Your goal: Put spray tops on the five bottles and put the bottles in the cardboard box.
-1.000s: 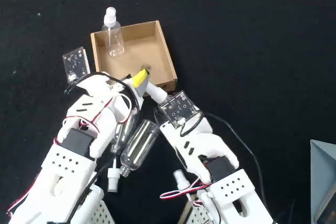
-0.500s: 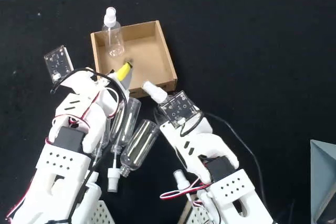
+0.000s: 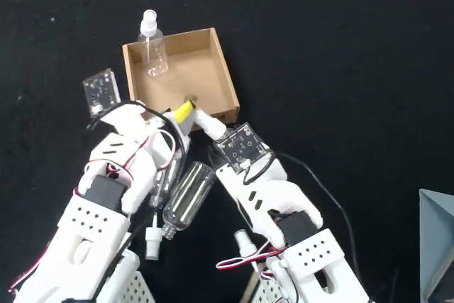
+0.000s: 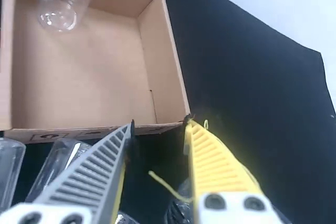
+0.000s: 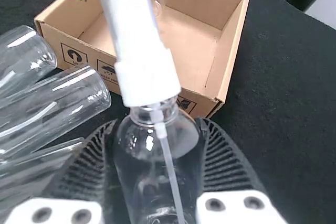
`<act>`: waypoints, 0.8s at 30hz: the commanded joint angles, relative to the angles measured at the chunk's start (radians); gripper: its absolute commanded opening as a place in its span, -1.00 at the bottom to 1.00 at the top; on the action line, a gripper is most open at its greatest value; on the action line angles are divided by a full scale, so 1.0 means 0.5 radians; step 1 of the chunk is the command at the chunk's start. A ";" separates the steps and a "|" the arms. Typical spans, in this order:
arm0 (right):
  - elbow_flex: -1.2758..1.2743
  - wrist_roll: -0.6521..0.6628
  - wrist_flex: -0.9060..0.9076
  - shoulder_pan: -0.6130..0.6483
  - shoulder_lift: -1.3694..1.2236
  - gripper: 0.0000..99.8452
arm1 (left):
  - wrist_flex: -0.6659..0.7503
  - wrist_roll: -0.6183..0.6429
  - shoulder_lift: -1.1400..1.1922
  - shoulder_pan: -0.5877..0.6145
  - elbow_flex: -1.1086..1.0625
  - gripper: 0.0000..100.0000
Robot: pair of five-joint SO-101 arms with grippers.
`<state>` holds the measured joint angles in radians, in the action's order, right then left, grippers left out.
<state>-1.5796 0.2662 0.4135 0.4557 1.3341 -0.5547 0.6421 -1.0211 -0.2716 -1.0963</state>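
The cardboard box lies on the black table, with a capped clear bottle standing in its far left corner. My left gripper hovers open at the box's near wall, nothing between its grey and yellow fingers. Beside it, my right gripper is shut on a clear bottle with a white spray top, pointing at the box's near right corner. Uncapped bottles lie between the arms, partly under the left arm, and also appear in the right wrist view.
A loose white spray top lies near the left arm's base and another by the right arm. A grey object stands at the table's right edge. Open black tabletop stretches right of the box.
The left gripper swung left over the box's near left part, then came back right to the middle of the near wall. The right arm with its bottle kept still.
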 commanded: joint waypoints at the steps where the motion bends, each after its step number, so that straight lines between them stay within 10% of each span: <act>1: 0.091 -0.003 -0.049 0.003 0.072 -0.85 | 0.040 -0.037 -0.015 -0.112 0.017 -0.70; 24: 0.075 0.000 -0.046 -0.003 0.069 -0.85 | 0.040 -0.408 -0.040 -0.195 0.029 -0.70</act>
<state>-1.5812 0.2693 0.4150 0.4526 1.3341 -0.5516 0.4534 -1.0273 -0.3391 -1.0948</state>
